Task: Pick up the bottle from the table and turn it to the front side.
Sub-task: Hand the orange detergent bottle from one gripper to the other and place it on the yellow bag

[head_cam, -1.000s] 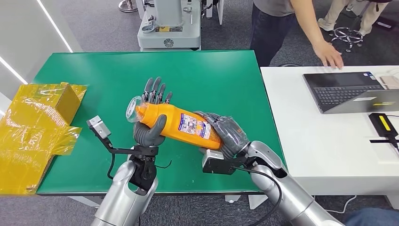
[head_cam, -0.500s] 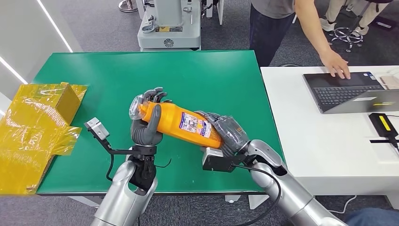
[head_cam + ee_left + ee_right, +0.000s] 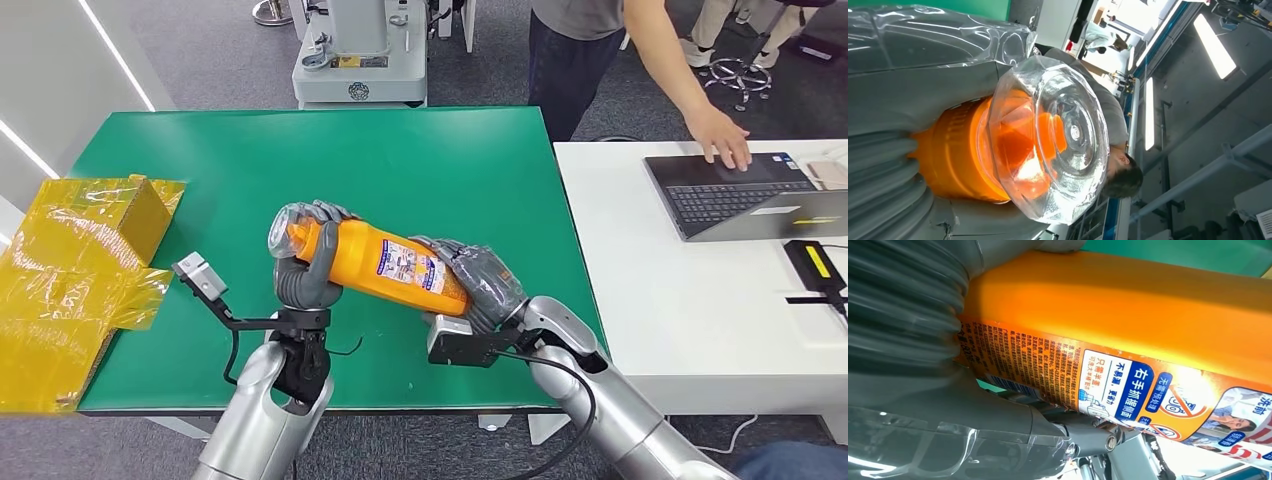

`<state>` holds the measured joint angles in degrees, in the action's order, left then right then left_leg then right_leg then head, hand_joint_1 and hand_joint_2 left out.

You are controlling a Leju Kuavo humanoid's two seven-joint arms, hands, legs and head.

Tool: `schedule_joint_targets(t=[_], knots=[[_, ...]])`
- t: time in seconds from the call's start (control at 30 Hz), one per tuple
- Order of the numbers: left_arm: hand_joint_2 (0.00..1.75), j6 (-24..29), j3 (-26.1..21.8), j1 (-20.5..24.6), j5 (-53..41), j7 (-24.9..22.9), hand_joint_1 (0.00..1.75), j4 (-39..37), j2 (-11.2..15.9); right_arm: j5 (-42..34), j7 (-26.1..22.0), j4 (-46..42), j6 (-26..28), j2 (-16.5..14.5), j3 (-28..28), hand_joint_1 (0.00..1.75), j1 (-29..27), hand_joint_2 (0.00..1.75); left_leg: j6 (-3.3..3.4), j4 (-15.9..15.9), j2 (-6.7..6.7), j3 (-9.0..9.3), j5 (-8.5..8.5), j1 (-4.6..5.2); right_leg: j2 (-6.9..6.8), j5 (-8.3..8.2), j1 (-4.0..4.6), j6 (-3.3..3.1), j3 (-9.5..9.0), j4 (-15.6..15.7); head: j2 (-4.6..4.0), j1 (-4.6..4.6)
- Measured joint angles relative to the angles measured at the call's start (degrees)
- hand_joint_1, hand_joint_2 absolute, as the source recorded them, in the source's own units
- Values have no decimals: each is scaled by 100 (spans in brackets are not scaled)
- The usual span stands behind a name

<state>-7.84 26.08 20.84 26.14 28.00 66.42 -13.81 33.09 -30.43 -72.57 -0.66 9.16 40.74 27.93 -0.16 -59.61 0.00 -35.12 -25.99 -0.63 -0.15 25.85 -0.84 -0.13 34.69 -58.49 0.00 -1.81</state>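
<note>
An orange bottle (image 3: 385, 262) with a clear cap and a printed label lies tilted in the air above the green table (image 3: 200, 160). My left hand (image 3: 308, 268) wraps its fingers around the neck just under the cap. My right hand (image 3: 478, 283) grips the bottle's base end. In the left wrist view the clear cap (image 3: 1058, 145) and orange neck sit against my left hand (image 3: 903, 150). Up close in the right wrist view, the bottle's label (image 3: 1128, 390) runs beside my right hand (image 3: 923, 380).
A yellow-wrapped box (image 3: 75, 270) sits at the table's left edge. To the right stands a white table (image 3: 690, 310) with a laptop (image 3: 745, 195); a person's hand (image 3: 725, 135) rests on the laptop. A grey machine (image 3: 360, 50) stands behind the green table.
My left hand's fingers, spread open behind the bottle a second ago, have closed around its neck. The person's hand has moved onto the laptop.
</note>
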Motion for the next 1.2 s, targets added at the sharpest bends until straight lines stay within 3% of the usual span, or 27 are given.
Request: schedule_joint_targets(t=[0.07, 0.4, 0.53, 0.73, 0.9, 1.03, 1.2], knots=[[175, -1, -5, -22, -15, 3, 175, 24, 0, -18, 1, -1, -20, 0, 3, 5, -2, 175, 0, 0, 0, 0, 0, 0, 0, 0, 0, 0, 0, 0, 0, 0], [175, 4, -109, -55, -39, 4, 175, 86, 26, -312, 60, -52, 163, -63, -45, 0, -226, 175, 0, 1, -1, 0, 0, 0, -1, 0, 0, 0, 0, 0, 0, 0], [175, 10, -120, -65, -39, 4, 175, 87, 32, -350, 60, -93, 233, -94, -97, 0, -317, 0, 0, 1, 0, 0, 0, 0, 0, 0, 0, 0, 0, 0, 0, 0], [175, 60, -166, -140, -39, 13, 175, 177, 33, -581, 101, -362, 690, -195, -306, 0, -588, 0, 0, 1, -1, 0, 0, 0, -1, 0, 0, 0, 0, 0, 0, 0], [175, 125, -202, -212, -42, 12, 175, 265, 32, -754, 1, -877, 1647, -347, -595, 0, -933, 0, 0, 2, 0, -1, -1, 0, 0, 1, 0, 0, 2, 0, 0, -1], [175, 138, -206, -248, -41, 10, 175, 308, 31, -927, -37, -1213, 1993, -432, -748, 0, -1144, 175, 0, 2, 0, -1, -1, 0, -1, 2, 0, 0, 2, 1, 0, 0], [175, 281, -212, -266, -31, 11, 175, 310, 51, -1389, -281, -1743, 2602, -494, -875, 0, -1560, 175, 0, 3, -5, -2, -1, 0, -6, 3, 0, 2, 1, 1, 0, 0]])
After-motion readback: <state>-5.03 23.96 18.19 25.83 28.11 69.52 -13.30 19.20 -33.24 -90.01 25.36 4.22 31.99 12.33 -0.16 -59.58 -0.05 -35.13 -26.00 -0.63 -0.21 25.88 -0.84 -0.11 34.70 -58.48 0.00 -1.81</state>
